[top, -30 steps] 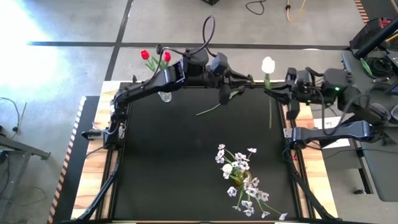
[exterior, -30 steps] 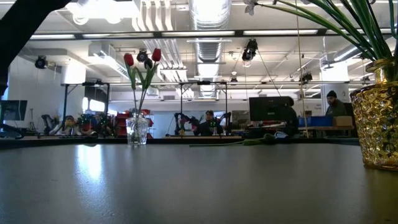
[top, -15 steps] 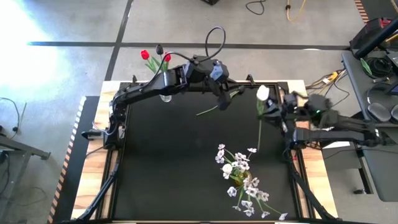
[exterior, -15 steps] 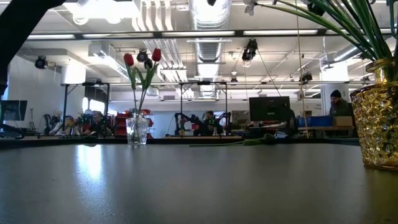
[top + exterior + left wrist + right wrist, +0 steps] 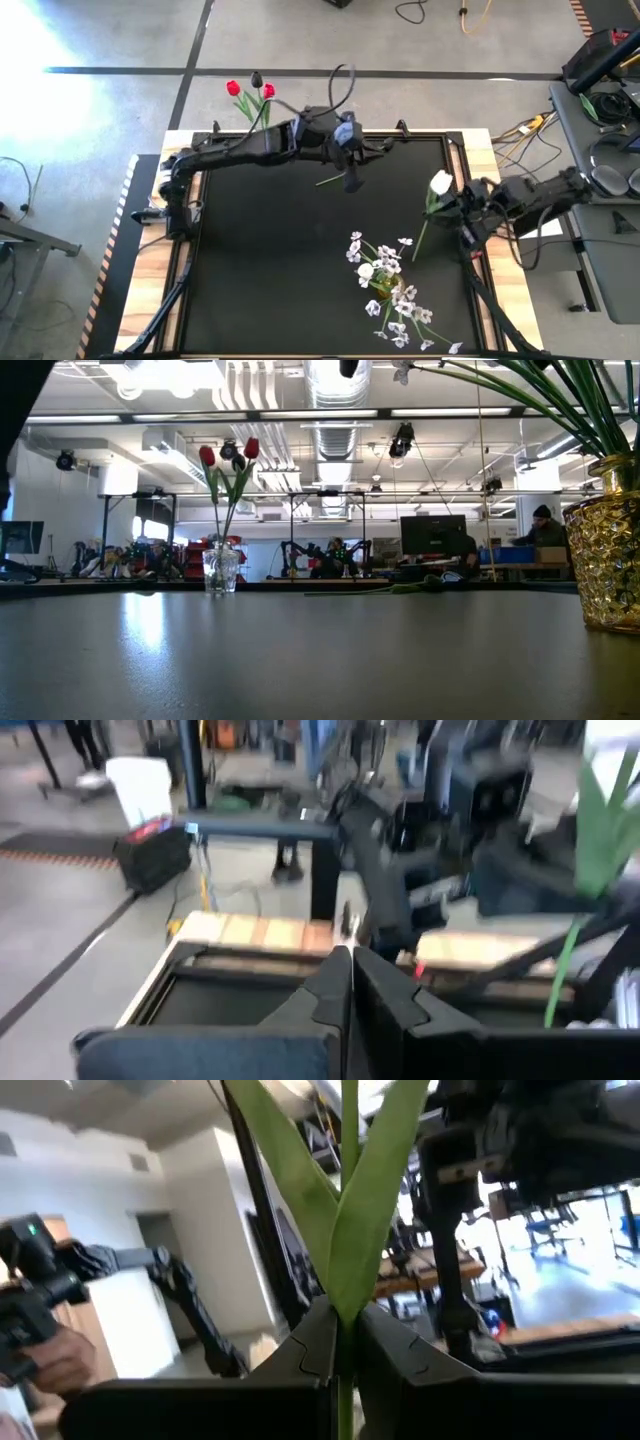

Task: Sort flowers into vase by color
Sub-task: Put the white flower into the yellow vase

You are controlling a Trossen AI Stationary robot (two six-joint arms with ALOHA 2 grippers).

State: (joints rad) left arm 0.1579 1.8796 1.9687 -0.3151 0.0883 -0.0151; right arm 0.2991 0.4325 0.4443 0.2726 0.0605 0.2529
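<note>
A white tulip (image 5: pixel 440 183) on a long green stem is held by my right gripper (image 5: pixel 452 207) above the table's right side, its free stem end (image 5: pixel 415 254) pointing toward the gold vase (image 5: pixel 385 287) of small white blossoms. My left gripper (image 5: pixel 352 180) is shut over the far middle of the table, beside a loose green stem (image 5: pixel 333 179) lying flat on the mat. The left wrist view shows nothing between its fingers (image 5: pixel 345 982). A clear glass vase (image 5: pixel 264 153) at the far left holds two red tulips (image 5: pixel 233 88) and a dark one (image 5: pixel 257 78). My right gripper is shut on the white tulip's stem where its two long leaves branch off (image 5: pixel 345 1320), pinched between the two fingers (image 5: pixel 400 1362). The fingers lie across the stem. The flower is lifted clear of the table, head toward the far edge and stem end toward the near edge.
In the low view the gold vase (image 5: pixel 606 560) stands close on the right and the glass vase (image 5: pixel 221 570) far off on the left, with bare black mat (image 5: pixel 300 650) between. Wooden table edges (image 5: pixel 150 250) flank the mat. People and equipment fill the room behind.
My right gripper has carried the white tulip from the far right corner toward the near edge and the gold vase, staying shut on it; the stem has swung with it. My left gripper has moved a little toward the near edge, next to the loose stem.
</note>
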